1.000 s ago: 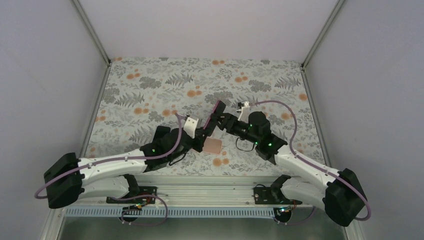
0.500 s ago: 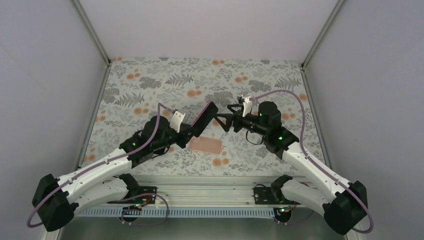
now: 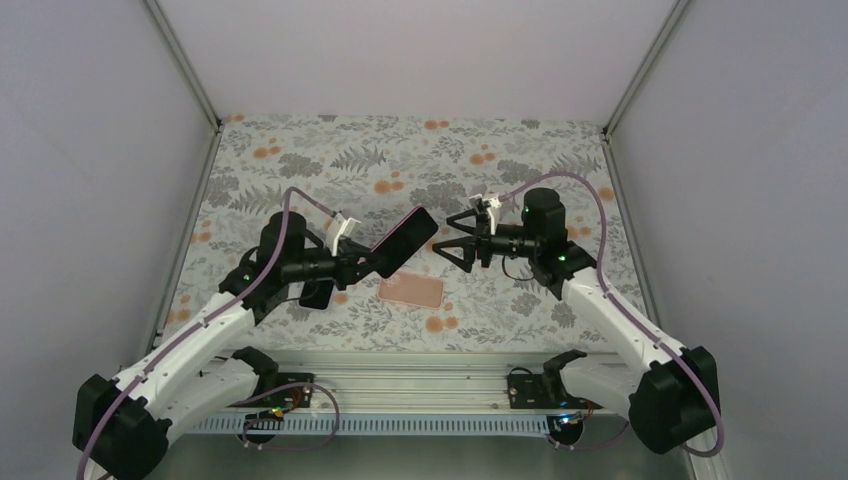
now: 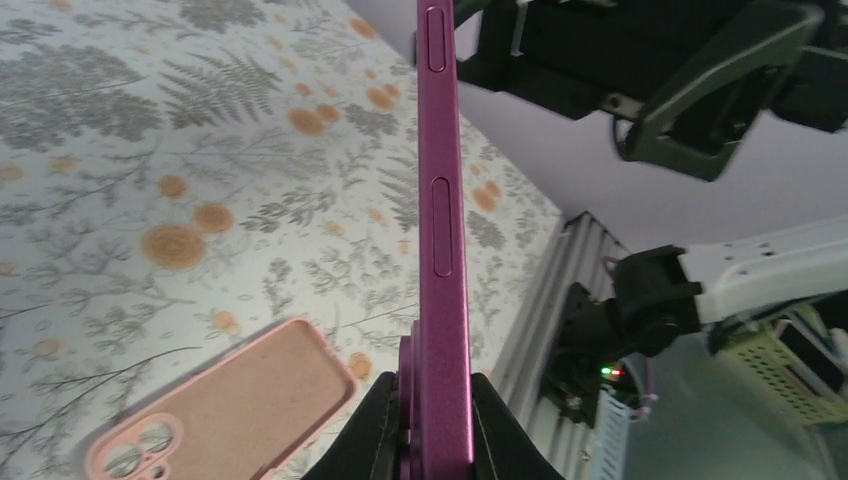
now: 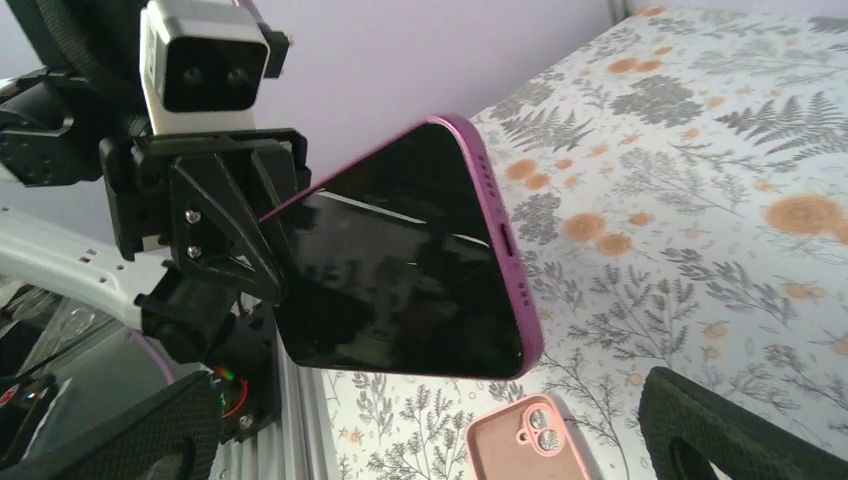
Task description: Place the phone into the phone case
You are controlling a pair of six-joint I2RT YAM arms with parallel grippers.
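Note:
My left gripper point(image 3: 368, 262) is shut on a purple phone point(image 3: 403, 241) with a black screen and holds it tilted in the air above the table. In the left wrist view the phone's edge point(image 4: 440, 230) stands upright between the fingers point(image 4: 372, 430). The pink phone case point(image 3: 411, 291) lies open side up on the floral table, just below the phone; it also shows in the left wrist view point(image 4: 220, 405) and the right wrist view point(image 5: 530, 440). My right gripper point(image 3: 453, 240) is open and empty, facing the phone's screen point(image 5: 400, 270) from the right, apart from it.
The floral mat point(image 3: 300, 180) covers the table between grey side walls. A metal rail point(image 3: 420, 365) runs along the near edge by the arm bases.
My left arm has drawn back left and lifted the phone. My right gripper let go of the phone and opened. The case lies flat on the table.

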